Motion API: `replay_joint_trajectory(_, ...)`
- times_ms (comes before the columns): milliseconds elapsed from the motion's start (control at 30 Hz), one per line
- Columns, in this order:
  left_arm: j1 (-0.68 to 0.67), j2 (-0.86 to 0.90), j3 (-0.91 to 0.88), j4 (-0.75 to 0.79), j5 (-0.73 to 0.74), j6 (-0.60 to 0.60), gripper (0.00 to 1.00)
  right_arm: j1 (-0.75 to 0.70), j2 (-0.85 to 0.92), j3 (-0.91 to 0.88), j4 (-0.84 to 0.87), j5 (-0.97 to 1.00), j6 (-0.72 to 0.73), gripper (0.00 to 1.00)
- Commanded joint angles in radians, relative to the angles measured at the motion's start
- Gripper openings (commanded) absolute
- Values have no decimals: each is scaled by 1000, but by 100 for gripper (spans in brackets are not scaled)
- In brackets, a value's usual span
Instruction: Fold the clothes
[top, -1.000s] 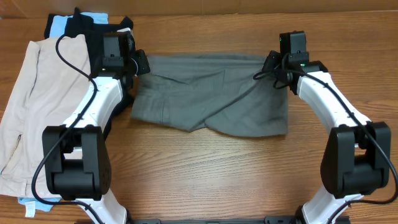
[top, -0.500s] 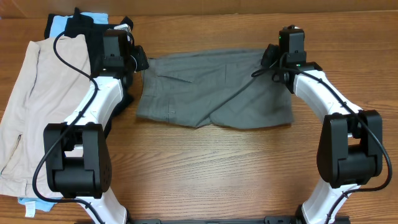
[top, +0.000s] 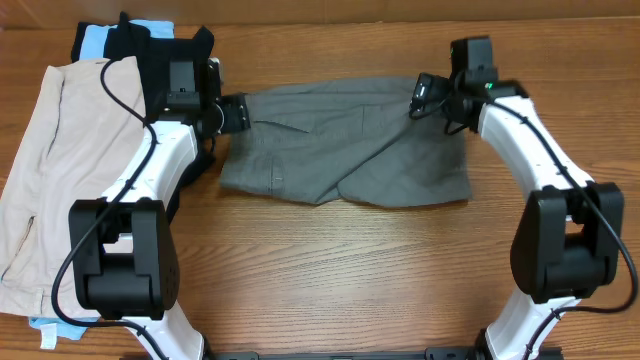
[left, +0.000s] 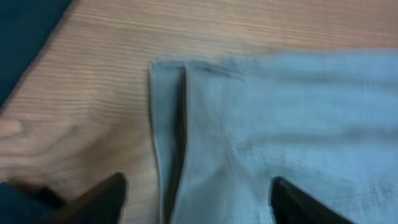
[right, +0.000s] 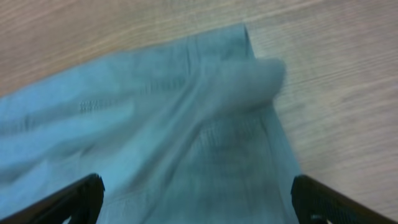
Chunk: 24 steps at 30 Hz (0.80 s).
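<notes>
Shorts (top: 345, 150), mid-grey and folded over, lie flat on the wooden table (top: 350, 280) between our two arms, toward its far edge. Our left gripper (top: 235, 113) sits at their left end, jaws spread wide above a hem and pinching nothing. Our right gripper (top: 425, 93) hangs over their far right corner, spread even wider and empty. Further left lie beige shorts (top: 45, 170) and a black garment (top: 150, 45).

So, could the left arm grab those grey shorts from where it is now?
Probably yes. The left gripper hangs open right at the left edge of the grey shorts, jaws apart on either side of that edge, and nothing lies in between.
</notes>
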Motion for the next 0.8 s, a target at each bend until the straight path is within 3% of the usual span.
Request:
replay_joint_trajectory(0, 0, -55, 55, -90, 69, 119, 87, -5, -94, 111, -133, -58, -6, 100)
replay_joint_trajectory(233, 1, -26, 50, -217, 69, 254, 100, -4, -99, 103, -302, -142, -6, 100)
replay_joint_trajectory(400, 2, 44, 49, -194, 61, 319, 100, -3, -99, 88, -325, -160, -6, 100)
replay_joint_trajectory(767, 1, 211, 50, -92, 75, 322, 100, -3, -99, 88, -322, -162, -6, 100)
